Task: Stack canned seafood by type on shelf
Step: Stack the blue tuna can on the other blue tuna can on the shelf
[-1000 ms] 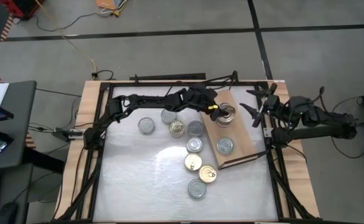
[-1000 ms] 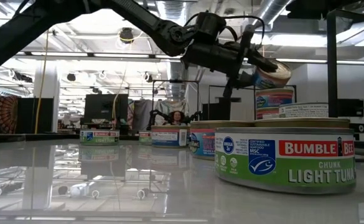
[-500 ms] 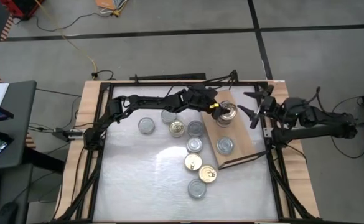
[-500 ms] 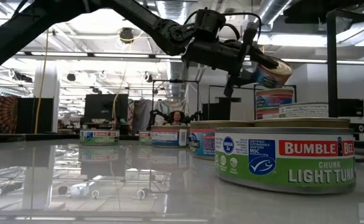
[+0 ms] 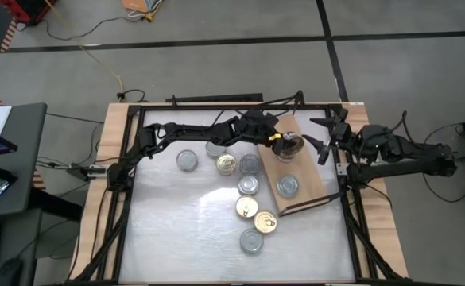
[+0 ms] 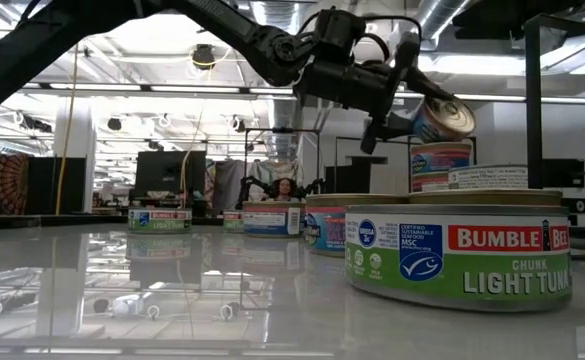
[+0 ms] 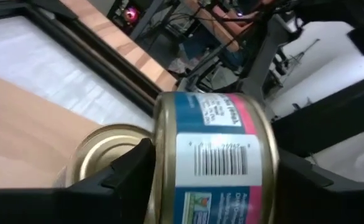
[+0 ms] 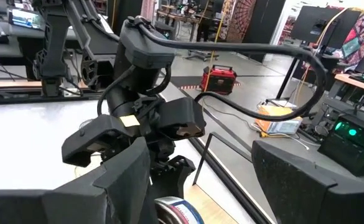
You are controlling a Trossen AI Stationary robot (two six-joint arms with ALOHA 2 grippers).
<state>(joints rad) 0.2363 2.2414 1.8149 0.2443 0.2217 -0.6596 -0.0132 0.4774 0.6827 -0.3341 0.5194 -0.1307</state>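
Observation:
My left gripper (image 5: 284, 143) reaches from the table's left over the light-brown shelf (image 5: 313, 176) and has opened around a tin with a blue and pink label (image 7: 216, 155). The tin leans tilted (image 6: 442, 118) on a gold-lidded tin (image 7: 107, 149) that stands on the shelf. Another silver-lidded tin (image 5: 287, 187) stands farther toward the shelf's near end. Several more tins, gold (image 5: 246, 207) and silver (image 5: 187, 161), stand on the white tabletop. My right gripper (image 5: 326, 140) waits open at the shelf's right side. My left gripper has the tin between its two fingers (image 7: 129, 174), one on each flat end (image 7: 158, 163), with the label and barcode turned toward the wrist. The fingers come nearly level from the table's left. The tin is steeply tilted, its lower edge on the tin below.
A loose row of tins runs from the table's middle (image 5: 249, 164) toward its near edge (image 5: 250, 241). A large green tuna tin (image 6: 460, 262) stands close to the low camera. The table's pale wooden rim (image 5: 113, 127) and dark frame bars surround the work area.
My left gripper has turned at the wrist while staying over the shelf. The tin in it has tipped further, one flat end now facing up and toward the table's right. My right arm has shifted only slightly.

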